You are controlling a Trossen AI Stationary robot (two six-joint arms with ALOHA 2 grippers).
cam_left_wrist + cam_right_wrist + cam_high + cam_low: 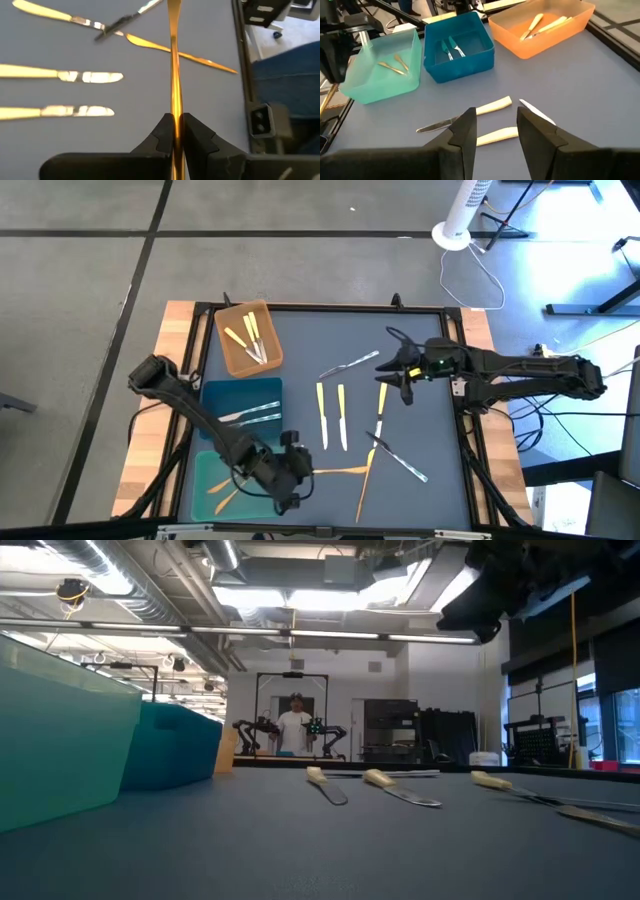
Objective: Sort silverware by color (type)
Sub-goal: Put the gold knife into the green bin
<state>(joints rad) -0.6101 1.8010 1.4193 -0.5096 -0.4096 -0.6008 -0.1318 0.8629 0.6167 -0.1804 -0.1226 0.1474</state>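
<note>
Beside teal tray (205, 470), left gripper (297, 471) clamping gold utensil (335, 470).

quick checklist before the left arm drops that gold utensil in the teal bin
1. Left pincer shut on the thin orange-gold utensil: ok.
2. Held utensil matches the gold pieces already in the teal plastic bin: ok.
3. Teal bin has free floor space for another piece: ok.
4. Left pincer above the teal bin: not ok, it sits at the bin's edge over the grey mat.
5. Right pincer out of the way: ok, open over the yellow-handled knives mid-table.
6. Utensil tip clear of neighbouring silverware: cannot tell.
</note>
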